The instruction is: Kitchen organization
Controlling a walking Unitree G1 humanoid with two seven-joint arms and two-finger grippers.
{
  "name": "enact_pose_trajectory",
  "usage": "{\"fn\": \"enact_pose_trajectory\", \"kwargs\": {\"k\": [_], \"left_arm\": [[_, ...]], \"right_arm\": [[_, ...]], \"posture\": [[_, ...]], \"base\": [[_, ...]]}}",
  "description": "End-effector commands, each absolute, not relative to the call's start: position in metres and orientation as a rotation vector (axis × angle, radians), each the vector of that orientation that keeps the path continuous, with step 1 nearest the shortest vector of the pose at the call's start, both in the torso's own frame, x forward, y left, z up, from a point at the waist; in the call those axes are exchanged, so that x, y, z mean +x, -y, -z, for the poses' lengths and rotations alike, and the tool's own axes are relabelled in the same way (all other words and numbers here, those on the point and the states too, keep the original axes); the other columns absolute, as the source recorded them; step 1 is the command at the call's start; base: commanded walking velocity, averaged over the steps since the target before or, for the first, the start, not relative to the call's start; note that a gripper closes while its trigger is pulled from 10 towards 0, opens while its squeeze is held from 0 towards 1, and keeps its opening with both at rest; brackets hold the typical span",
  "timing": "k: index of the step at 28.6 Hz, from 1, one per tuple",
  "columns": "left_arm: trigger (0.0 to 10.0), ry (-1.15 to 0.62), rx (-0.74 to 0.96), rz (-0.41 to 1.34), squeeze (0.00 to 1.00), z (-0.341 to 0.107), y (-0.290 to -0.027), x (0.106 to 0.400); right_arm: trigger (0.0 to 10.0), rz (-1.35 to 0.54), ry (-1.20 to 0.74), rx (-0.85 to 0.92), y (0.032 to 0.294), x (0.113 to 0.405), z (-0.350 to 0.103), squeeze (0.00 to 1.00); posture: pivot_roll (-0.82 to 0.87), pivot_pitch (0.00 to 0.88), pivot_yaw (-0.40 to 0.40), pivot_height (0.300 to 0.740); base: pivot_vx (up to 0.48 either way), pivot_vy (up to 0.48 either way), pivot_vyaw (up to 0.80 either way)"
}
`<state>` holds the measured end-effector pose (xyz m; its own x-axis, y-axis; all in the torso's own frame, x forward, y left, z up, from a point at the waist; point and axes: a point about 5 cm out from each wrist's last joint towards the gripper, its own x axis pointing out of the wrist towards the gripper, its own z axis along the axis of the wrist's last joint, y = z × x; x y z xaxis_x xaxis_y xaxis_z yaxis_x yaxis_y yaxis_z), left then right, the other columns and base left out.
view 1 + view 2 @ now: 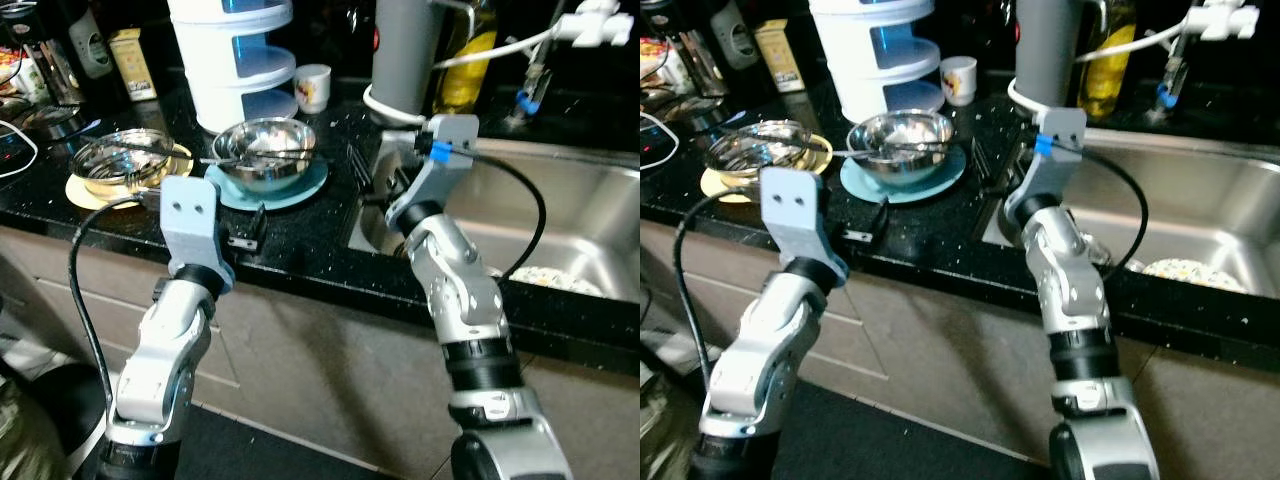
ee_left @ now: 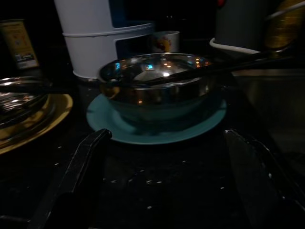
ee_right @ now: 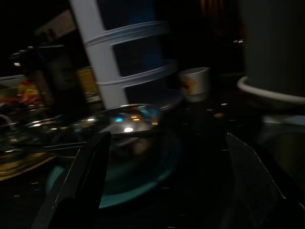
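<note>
A steel bowl [image 1: 265,150] stands on a teal plate [image 1: 300,192] on the black counter [image 1: 300,250], with a utensil [image 2: 209,69] lying across its rim. My left gripper [image 1: 245,232] hovers low over the counter's front edge, just short of the plate. It is open, its fingers [image 2: 81,176] spread wide with nothing between them. My right gripper [image 1: 362,168] is open too and sits to the right of the plate, by the sink's left rim, pointing at the bowl [image 3: 119,121]. A second shiny bowl [image 1: 122,157] rests on a yellow plate [image 1: 80,192] further left.
A white stacked container [image 1: 235,60], a small cup [image 1: 312,87] and a grey cylinder [image 1: 405,50] line the back of the counter. On the right, the steel sink [image 1: 580,210] holds a patterned plate [image 1: 555,278]. Bottles and boxes crowd the far left.
</note>
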<state>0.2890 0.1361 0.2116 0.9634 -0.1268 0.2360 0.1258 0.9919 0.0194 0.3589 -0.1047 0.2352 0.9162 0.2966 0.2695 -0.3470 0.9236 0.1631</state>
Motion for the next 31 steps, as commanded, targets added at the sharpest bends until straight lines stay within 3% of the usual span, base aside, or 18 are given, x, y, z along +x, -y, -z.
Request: {"fn": "enact_pose_trajectory", "kwargs": {"k": [1,10,22,31], "left_arm": [[10.0,0.244,0.013,0.119,0.00,-0.213,-0.139,0.288],[10.0,0.260,0.015,0.121,0.00,-0.217,-0.136,0.289],[10.0,0.264,0.034,0.090,0.00,-0.220,-0.144,0.281],[10.0,0.261,0.029,0.104,0.00,-0.220,-0.139,0.282]], "right_arm": [[10.0,-0.388,0.235,0.240,0.094,0.356,-0.231,0.00],[10.0,-0.443,0.231,0.245,0.069,0.362,-0.228,0.00],[10.0,-0.454,0.245,0.282,0.062,0.369,-0.231,0.00],[10.0,-0.431,0.279,0.303,0.072,0.374,-0.237,0.00]], "posture": [[0.01,0.000,0.013,0.740],[0.04,0.000,0.010,0.740],[0.08,0.000,-0.002,0.740],[0.07,0.000,0.005,0.740]], "base": [[0.000,0.000,0.00],[0.000,0.000,0.00],[0.000,0.000,0.00],[0.000,0.000,0.00]]}}
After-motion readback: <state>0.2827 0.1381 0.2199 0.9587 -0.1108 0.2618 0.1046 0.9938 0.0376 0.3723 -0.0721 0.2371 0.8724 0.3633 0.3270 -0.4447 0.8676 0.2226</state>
